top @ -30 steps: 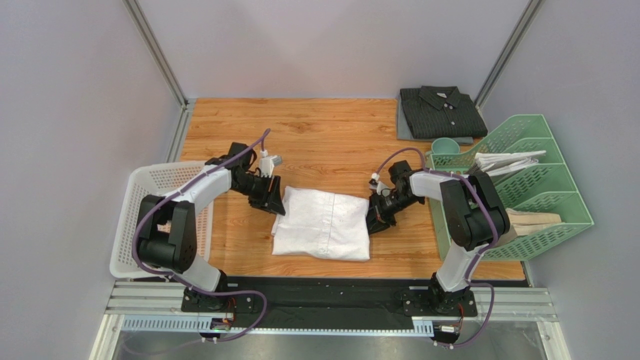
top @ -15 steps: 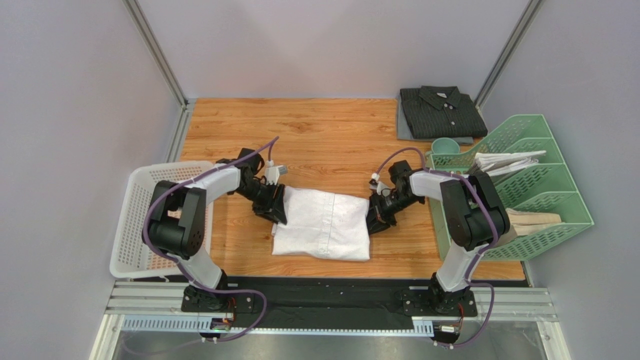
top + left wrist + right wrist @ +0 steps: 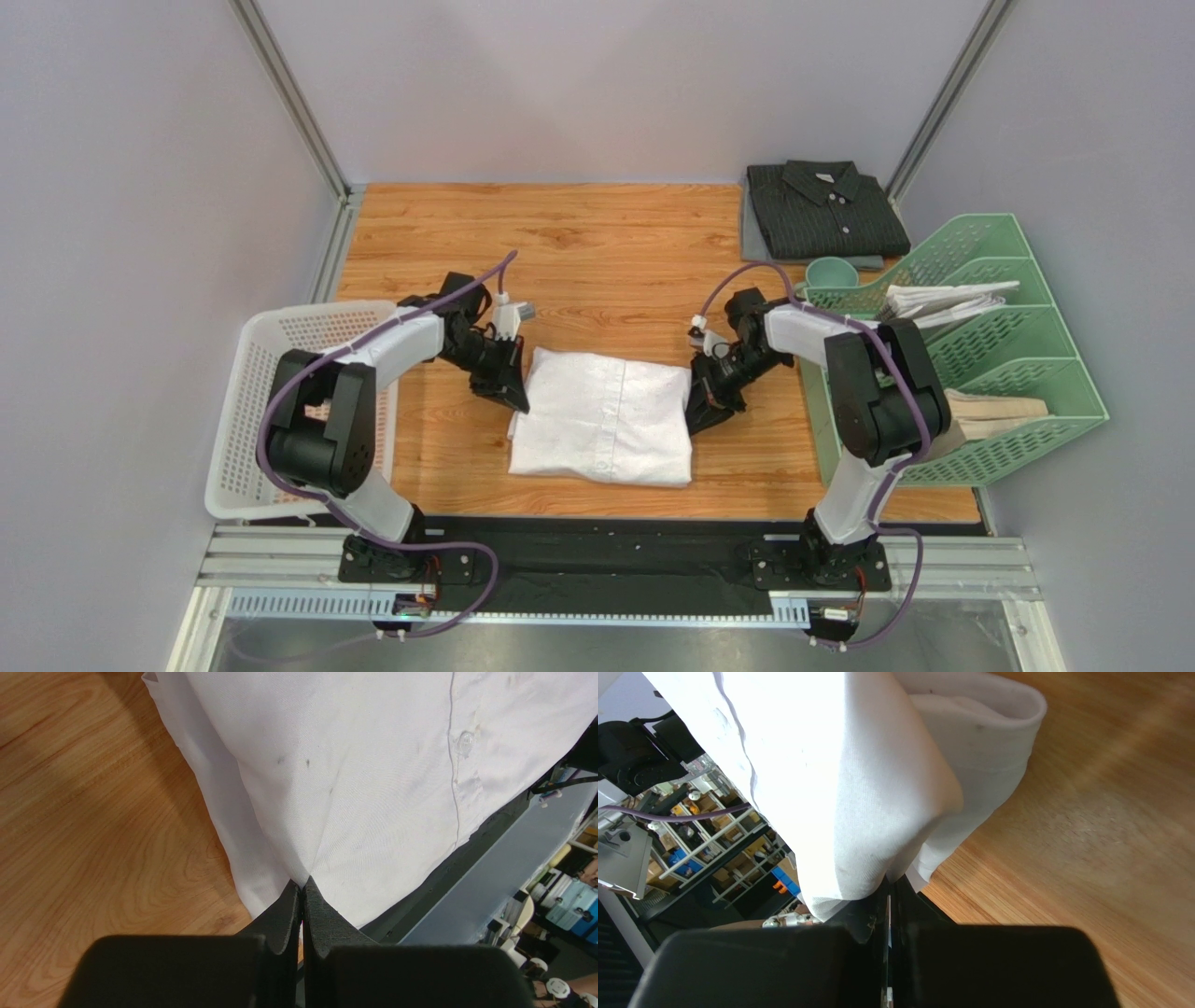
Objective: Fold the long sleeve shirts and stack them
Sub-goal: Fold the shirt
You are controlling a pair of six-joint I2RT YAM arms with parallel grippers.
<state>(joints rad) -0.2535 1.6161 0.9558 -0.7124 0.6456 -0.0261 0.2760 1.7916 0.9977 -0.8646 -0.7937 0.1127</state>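
You have the white shirt folded into a rough rectangle in the middle of the wooden table. Its button placket faces up and runs near to far, and the cloth is lightly creased with a few small dark specks. Your dark striped shirt lies folded flat at the far right corner, collar at the far edge, well apart from the white one.

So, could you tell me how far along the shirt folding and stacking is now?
Done: the dark shirt lies folded at the far right corner. In hand: the white shirt, folded at centre, pinched at opposite edges by the left gripper and right gripper. Left: stacking the two shirts.
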